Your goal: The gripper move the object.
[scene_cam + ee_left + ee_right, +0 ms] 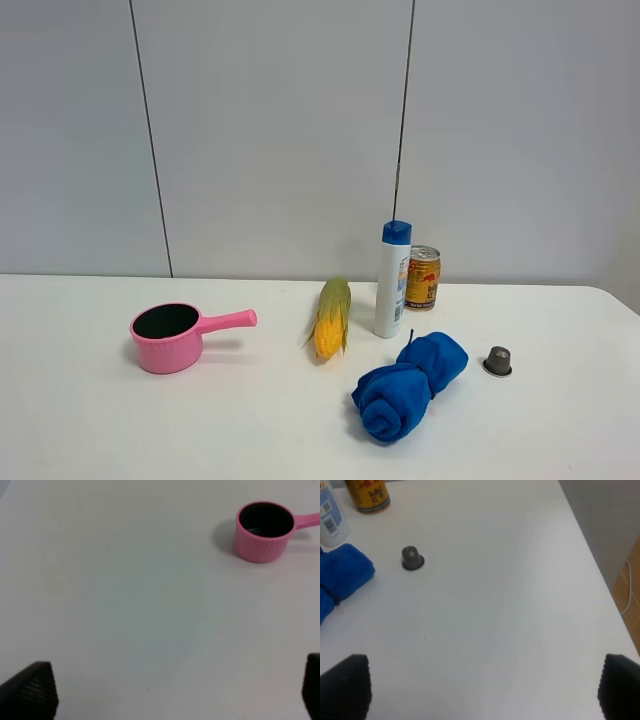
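Nearest, both grippers hover with black ribbed fingers (30, 690) spread wide, grasping nothing, above the smooth white table (80, 420). Beyond lies a soft rolled blue cloth (408, 385); just behind it stands the flat white plastic bottle (391, 282), upright, blue-capped, with a gold can (423, 277) close beside it.

1. The place looked like a lab test bench: a bare white tabletop (80, 420) stood against plain grey wall panels (280, 130).
2. Unrelated props sat at twelve o'clock.
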{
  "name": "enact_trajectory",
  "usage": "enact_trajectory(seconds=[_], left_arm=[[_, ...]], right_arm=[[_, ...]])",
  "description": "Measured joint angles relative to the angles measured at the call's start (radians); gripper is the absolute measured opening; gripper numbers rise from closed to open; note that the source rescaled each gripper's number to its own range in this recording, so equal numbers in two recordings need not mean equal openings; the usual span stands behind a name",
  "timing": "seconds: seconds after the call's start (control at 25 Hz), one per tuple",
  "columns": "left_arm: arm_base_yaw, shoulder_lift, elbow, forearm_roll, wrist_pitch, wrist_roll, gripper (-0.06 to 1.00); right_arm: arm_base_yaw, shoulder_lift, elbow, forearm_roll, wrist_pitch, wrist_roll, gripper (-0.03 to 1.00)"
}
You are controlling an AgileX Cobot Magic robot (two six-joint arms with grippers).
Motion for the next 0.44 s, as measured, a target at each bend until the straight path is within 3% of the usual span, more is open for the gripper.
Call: enact_trajectory(seconds=[0.44], left_arm=[[0.0, 0.0, 0.0, 0.0, 0.0, 0.0, 1.0]], right_arm=[[0.0, 0.0, 0.0, 0.0, 0.0, 0.0, 0.99]])
